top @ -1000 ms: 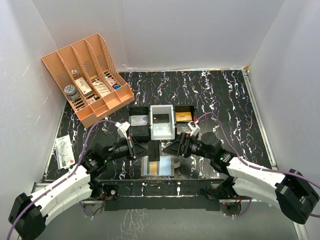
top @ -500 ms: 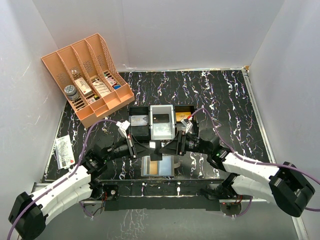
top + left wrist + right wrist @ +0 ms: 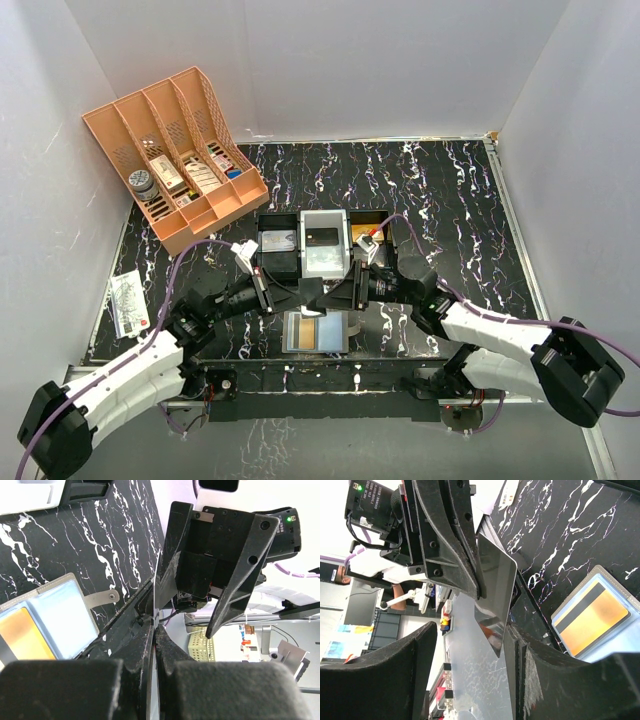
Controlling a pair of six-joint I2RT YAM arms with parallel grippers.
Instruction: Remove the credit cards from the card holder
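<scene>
Left gripper [image 3: 154,626]: jaws pinched tight on one end of a grey credit card [image 3: 495,587], which it holds edge-up. Right gripper [image 3: 472,650]: faces the left one, jaws partway apart, one finger on each side of the card's free end; cannot tell whether either pad touches it. In the overhead view the two grippers meet just beyond the far edge of the card holder [image 3: 67,607], between it and a white tray [image 3: 325,262]. The holder lies open and flat on the black marbled table [image 3: 440,190], near its front edge. A gold-orange credit card [image 3: 592,612] with a dark stripe sits in one panel. The other panel shows a pale-blue face.
</scene>
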